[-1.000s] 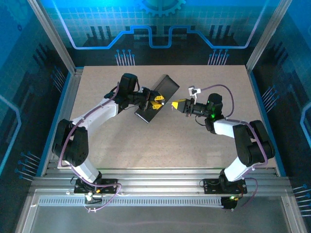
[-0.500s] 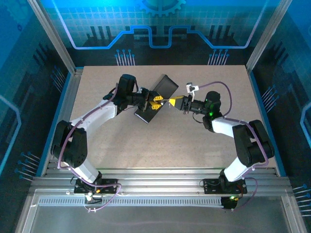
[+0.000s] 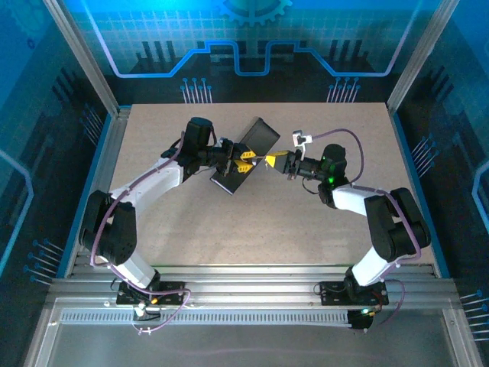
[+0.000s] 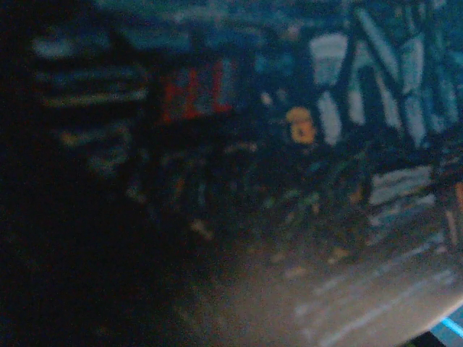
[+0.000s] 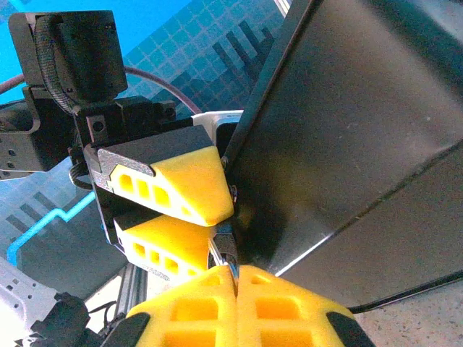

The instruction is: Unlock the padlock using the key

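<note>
Key (image 5: 223, 253) pinched in right pincer (image 3: 270, 159); moved close to left pincer (image 3: 245, 160); left grip: cannot tell

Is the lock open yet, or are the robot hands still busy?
Probably not yet. Done: the right gripper is pinching a thin metal piece, likely the key. In hand: its tip sits right by the left gripper at the black panel. Left: pushing it into the padlock and turning.

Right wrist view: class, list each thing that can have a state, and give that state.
right gripper: jaws shut on the key.
left gripper: jaws nearly together, contents unclear.
black panel: stands tilted, beside both grippers.
</note>
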Robot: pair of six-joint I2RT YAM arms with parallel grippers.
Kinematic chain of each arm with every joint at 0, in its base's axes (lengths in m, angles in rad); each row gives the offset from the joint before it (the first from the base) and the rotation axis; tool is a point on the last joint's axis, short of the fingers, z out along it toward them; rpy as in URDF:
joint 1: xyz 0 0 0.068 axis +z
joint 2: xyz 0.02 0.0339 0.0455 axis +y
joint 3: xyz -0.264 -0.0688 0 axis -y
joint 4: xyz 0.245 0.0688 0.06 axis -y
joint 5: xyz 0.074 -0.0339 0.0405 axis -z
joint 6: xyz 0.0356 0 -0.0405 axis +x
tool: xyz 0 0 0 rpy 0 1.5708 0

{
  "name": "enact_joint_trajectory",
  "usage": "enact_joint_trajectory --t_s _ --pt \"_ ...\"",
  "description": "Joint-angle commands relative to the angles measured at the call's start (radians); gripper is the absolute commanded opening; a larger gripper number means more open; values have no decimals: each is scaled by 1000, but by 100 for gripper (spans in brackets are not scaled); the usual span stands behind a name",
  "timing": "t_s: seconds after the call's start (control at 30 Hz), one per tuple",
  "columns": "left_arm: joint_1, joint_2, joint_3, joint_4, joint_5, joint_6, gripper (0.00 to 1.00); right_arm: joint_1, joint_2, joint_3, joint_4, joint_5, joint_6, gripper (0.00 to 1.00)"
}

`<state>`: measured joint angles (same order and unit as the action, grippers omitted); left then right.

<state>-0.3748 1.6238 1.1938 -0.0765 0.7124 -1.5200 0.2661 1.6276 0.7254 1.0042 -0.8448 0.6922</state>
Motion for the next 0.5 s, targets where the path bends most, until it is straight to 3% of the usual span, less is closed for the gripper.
enact_joint_trajectory --t_s 0.0,0.47 --pt "16 -28 -13 -7 8 8 0 -9 8 -12 43 5 -5 0" --pt "18 -41 -21 -12 2 8 0 -12 11 -37 53 4 -16 0"
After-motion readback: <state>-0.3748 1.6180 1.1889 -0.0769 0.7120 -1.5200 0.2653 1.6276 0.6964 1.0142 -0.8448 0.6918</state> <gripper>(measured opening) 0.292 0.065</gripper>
